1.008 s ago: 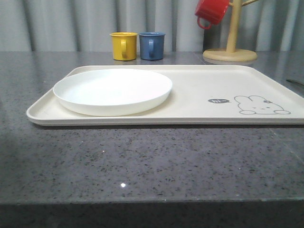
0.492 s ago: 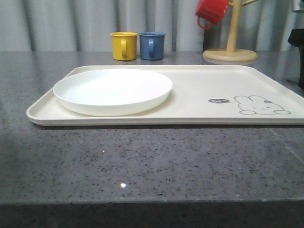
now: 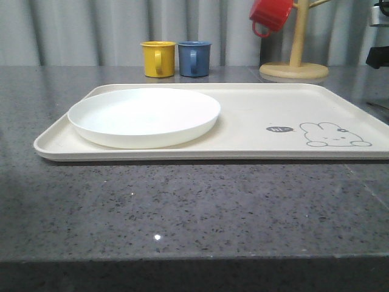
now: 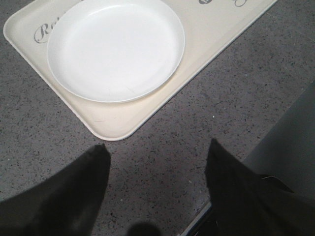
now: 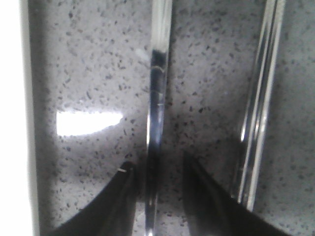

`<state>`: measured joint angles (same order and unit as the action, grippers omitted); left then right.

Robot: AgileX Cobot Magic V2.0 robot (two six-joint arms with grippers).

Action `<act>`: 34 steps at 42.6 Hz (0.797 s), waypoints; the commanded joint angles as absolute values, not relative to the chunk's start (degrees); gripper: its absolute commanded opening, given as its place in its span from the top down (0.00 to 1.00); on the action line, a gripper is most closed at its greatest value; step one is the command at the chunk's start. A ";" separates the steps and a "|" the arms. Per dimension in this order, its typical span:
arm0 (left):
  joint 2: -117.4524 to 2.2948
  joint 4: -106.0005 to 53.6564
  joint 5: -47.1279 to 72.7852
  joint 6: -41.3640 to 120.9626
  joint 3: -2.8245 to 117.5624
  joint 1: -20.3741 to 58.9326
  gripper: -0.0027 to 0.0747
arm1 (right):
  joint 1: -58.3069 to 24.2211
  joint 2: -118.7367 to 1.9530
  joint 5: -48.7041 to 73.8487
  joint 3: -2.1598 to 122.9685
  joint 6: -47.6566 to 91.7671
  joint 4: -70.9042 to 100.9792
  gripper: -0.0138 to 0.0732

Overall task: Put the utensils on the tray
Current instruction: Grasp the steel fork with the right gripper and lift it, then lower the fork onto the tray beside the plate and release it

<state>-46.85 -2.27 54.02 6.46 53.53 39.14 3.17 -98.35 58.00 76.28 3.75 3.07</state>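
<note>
grey counter under right gripper, parted astride a silver utensil

Utensil handles blurred (ends cropped)

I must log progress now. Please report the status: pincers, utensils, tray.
Left pincer open, empty, over counter. Right pincer open, straddling one silver utensil handle, not closed. Chopsticks beside it. Tray holds plate. Nothing blocking.
</note>
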 commanded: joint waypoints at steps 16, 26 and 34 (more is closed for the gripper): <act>-46.79 -2.57 50.69 5.73 54.95 39.59 0.43 | 3.25 -95.71 61.01 79.41 4.15 3.18 0.88; -46.79 -2.57 50.69 5.73 54.95 39.59 0.43 | -2.82 -94.36 67.78 87.80 4.44 6.94 0.88; -46.79 -2.57 50.60 5.73 54.95 39.59 0.43 | -14.38 -96.13 70.92 93.55 3.28 7.06 0.88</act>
<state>-46.85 -2.27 54.02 6.46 53.53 39.14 -10.12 -97.64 69.55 89.87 3.87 6.15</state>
